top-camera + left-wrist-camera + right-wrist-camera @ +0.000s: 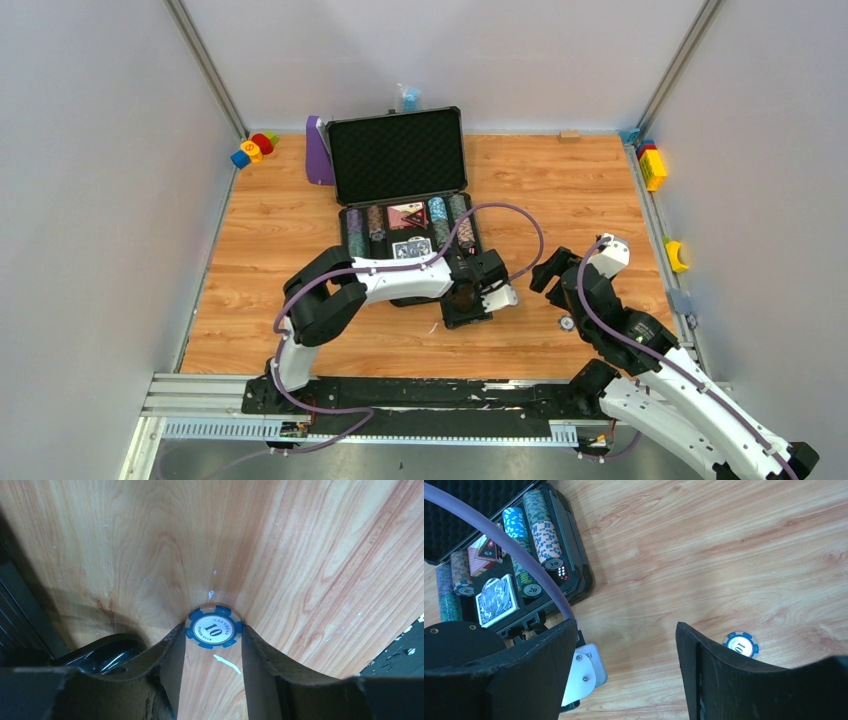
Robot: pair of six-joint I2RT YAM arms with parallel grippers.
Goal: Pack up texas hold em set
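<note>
The left hand (213, 629) is down at the table (310, 555). Its two fingers (172, 652) stand against opposite sides of a blue poker chip (214, 625) marked 10, so the hand is clamped on the rim. The chip lies flat on the wood. In the overhead view this hand (487, 292) sits just off the near right corner of the open briefcase (397, 155), with the case's dark edge close on its left. Bare wood runs ahead of the fingers.

The right hand (624, 630) hangs above the table with its fingers well apart and nothing between them. From above it (552, 270) is just right of the left hand, with a narrow strip of wood between the two. A second blue chip (740, 644), also marked 10, lies loose on the table by the right hand's outer finger, toward the near edge.

The briefcase stands mid-table toward the far edge, with its foam lid upright. Its tray holds rows of striped chips (540, 522), two card decks (497, 600) and a red die (562, 573).

A purple stand (318, 150) is beside the lid's left edge. Toy blocks (255, 148) sit at the far left corner, and more (652, 165) lie along the right edge. Wide bare wood lies on both sides of the case.
</note>
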